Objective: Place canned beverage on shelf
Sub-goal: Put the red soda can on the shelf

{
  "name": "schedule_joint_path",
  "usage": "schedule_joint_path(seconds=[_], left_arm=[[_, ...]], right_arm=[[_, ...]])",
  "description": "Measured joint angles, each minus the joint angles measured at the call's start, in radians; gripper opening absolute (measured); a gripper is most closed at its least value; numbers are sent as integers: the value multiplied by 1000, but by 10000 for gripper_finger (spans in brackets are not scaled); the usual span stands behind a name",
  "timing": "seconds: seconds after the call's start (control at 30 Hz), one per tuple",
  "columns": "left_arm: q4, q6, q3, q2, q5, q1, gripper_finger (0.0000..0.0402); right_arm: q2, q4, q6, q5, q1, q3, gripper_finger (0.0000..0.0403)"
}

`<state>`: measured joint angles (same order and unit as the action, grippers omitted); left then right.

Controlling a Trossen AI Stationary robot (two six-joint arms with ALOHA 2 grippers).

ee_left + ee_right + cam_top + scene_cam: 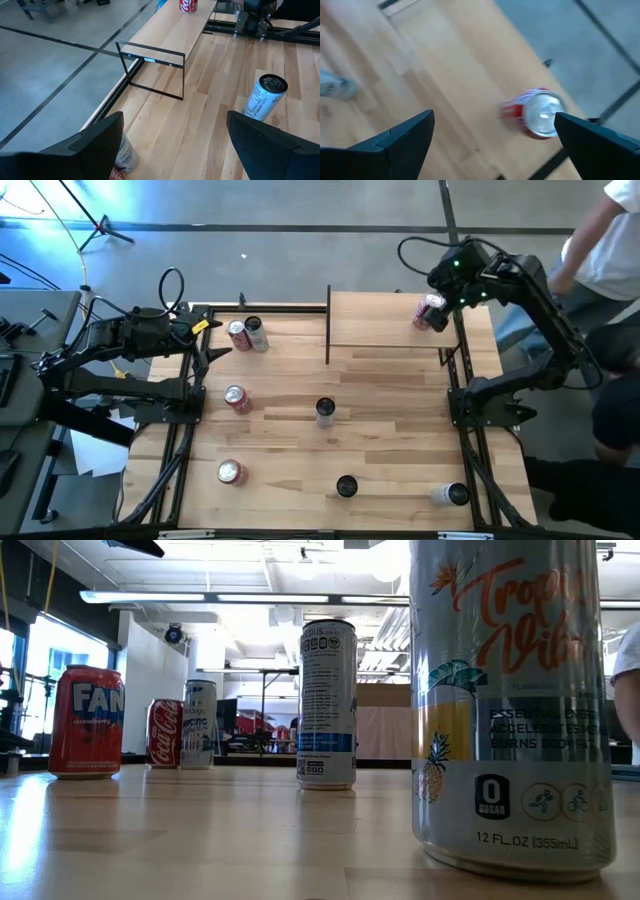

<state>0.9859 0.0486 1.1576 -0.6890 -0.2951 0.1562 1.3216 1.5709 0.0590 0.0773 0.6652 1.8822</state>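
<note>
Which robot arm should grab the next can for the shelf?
Probably the left. The left gripper is open right beside two cans near the shelf. The right gripper hangs over the red can already standing on the shelf.

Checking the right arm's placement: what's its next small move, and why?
Probably lift the right gripper straight up and away. Its jaws are open, and the red can already stands on the shelf, apparently released. The left gripper waits at the table's left edge.

person in white top [600, 240] at far right edge, papers [95, 450] left of table, cables [60, 225] on floor
</note>
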Motion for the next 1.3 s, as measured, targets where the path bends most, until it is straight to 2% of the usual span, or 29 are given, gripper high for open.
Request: schedule_joint_path(seconds=[0.43, 0.8, 0.97, 1.07, 1.3], left_arm=[[0, 0, 0, 0, 0, 0, 335], [0, 0, 0, 0, 0, 0, 335], [0, 0, 0, 0, 0, 0, 335], [0, 0, 0, 0, 0, 0, 335], [0, 0, 0, 0, 0, 0, 335]], right_arm=[[0, 0, 29, 37, 221, 2, 400], [-1, -1, 25, 23, 270, -27, 400], [-5, -113, -136, -48, 268, -28, 400], [-17, -222, -224, -40, 231, -28, 400], [-19, -282, -489, 208, 59, -39, 400]])
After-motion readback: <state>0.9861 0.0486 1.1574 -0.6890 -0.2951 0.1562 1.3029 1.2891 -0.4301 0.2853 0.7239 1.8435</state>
